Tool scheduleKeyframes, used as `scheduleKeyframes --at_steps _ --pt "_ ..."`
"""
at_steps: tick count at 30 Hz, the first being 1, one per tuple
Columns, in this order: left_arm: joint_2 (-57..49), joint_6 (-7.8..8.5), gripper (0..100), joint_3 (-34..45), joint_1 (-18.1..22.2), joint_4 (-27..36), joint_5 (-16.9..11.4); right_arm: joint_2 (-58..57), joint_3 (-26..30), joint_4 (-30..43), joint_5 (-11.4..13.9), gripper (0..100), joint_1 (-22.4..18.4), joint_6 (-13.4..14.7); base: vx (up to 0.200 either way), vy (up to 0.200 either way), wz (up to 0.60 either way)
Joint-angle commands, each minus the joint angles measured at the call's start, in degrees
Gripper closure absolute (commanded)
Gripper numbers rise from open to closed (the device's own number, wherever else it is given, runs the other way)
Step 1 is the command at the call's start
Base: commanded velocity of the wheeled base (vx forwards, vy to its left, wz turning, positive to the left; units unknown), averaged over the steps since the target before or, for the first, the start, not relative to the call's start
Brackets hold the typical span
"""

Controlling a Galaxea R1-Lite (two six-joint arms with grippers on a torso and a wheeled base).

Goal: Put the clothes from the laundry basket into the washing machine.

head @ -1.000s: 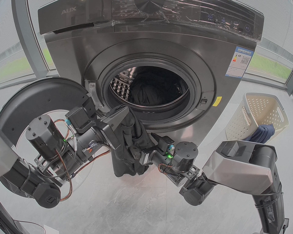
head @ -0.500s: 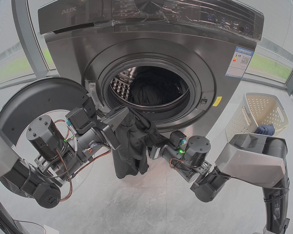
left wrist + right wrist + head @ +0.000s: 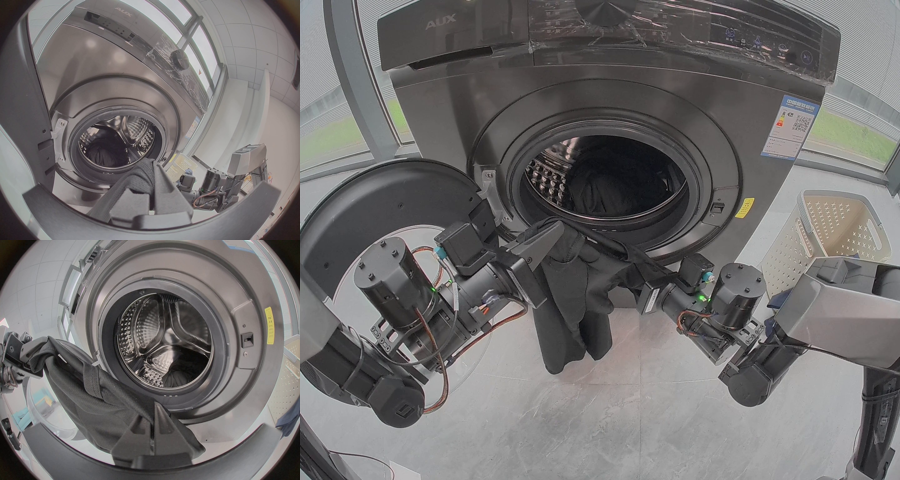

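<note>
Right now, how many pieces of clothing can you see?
3. One black garment hangs between the left gripper and the right gripper, one dark heap lies in the drum, one blue piece is at the laundry basket. The heap may hide more.

1 washer (image 3: 456, 125), 1 basket (image 3: 837, 219), 2 pincers (image 3: 553, 232) (image 3: 635, 278), approx. 3 garments (image 3: 569, 312) (image 3: 606, 187) (image 3: 289, 421).

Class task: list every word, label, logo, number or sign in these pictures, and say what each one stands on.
Brand logo, short capital letters, on the washing machine drawer: a trade name, not quoted.
Blue and white label with a square code, on the machine's front: print too small to read.
Yellow sticker beside the door latch: too small to read.
Control panel symbols under plastic film: too small to read.
</note>
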Motion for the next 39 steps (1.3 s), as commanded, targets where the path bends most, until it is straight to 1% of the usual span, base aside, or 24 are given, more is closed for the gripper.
scheduleKeyframes --at_steps 1,2,17,20,22,27,30,39 --pt "-0.2 -0.01 100 -0.1 0.0 -0.3 0.0 0.2 0.8 0.0 0.0 100 1.3 0.2 0.000 0.000 0.00" --pt "-0.2 -0.01 100 -0.1 0.0 -0.3 0.0 0.3 0.7 0.0 0.0 0 1.4 0.2 0.000 0.000 0.00" --pt "-0.2 -0.01 100 -0.3 -0.2 -1.0 0.0 1.1 0.7 -0.1 -0.1 0 1.5 0.4 0.000 0.000 0.00" --pt "-0.2 -0.01 100 -0.2 -0.2 -1.1 0.0 1.2 1.0 0.0 -0.1 0 2.1 0.3 0.000 0.000 0.00" --pt "-0.2 -0.01 100 -0.4 -0.1 -1.2 0.0 1.5 2.2 0.0 -0.2 0 2.6 0.4 0.000 0.000 0.00" --pt "-0.2 -0.09 100 -0.5 -0.1 -1.3 0.0 3.3 8.7 -0.1 -0.2 0 4.6 0.6 0.000 0.000 0.00" --pt "-0.2 -0.09 100 -0.4 -0.1 -1.3 0.0 3.7 10.9 -0.2 -0.1 0 5.1 0.6 0.000 0.000 0.00" --pt "-0.2 -0.01 100 -0.4 -0.1 -1.3 -0.2 0.7 10.4 -0.2 -0.1 0 3.7 0.4 0.000 0.000 0.00"
